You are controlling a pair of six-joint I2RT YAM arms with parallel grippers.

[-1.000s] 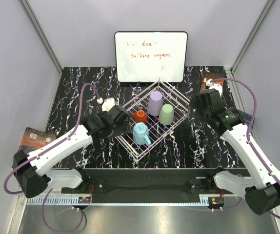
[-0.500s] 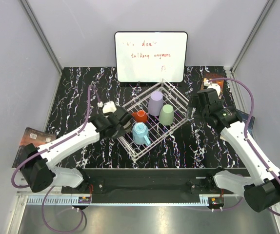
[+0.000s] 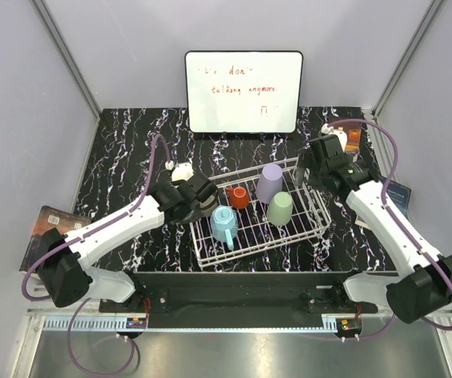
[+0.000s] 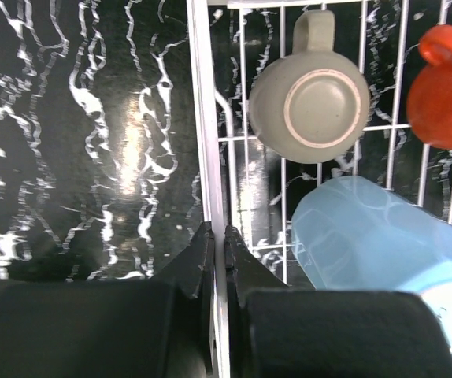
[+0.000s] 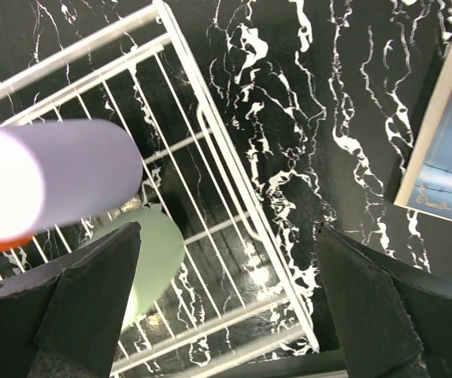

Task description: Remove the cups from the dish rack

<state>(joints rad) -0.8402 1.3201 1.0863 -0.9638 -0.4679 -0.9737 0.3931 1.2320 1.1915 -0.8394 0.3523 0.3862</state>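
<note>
The white wire dish rack [image 3: 255, 230] lies mid-table. It holds a lavender tumbler [image 3: 270, 183], a sage-green tumbler [image 3: 280, 209], a light blue mug [image 3: 224, 224] and a red-orange cup [image 3: 238, 197]. In the left wrist view a grey-brown cup [image 4: 311, 98] stands upside down in the rack beside the blue mug [image 4: 376, 236] and the red-orange cup [image 4: 450, 87]. My left gripper [image 4: 216, 236] is shut on the rack's left rim wire [image 4: 202, 118]. Spread open, my right gripper [image 5: 226, 228] hovers over the rack's right rim [image 5: 210, 118], near the lavender tumbler [image 5: 53, 181] and the sage-green tumbler [image 5: 151, 252].
A whiteboard [image 3: 243, 91] with red writing leans at the back. A brown booklet [image 3: 53, 224] lies off the table's left edge, and a blue book [image 5: 446, 142] sits right of the rack. Grey walls close in both sides.
My left gripper closed on the rack's rim. The rack swung from a diamond stance to nearly square with the table, cups riding along. The right arm shifted left over the rack's right end.
</note>
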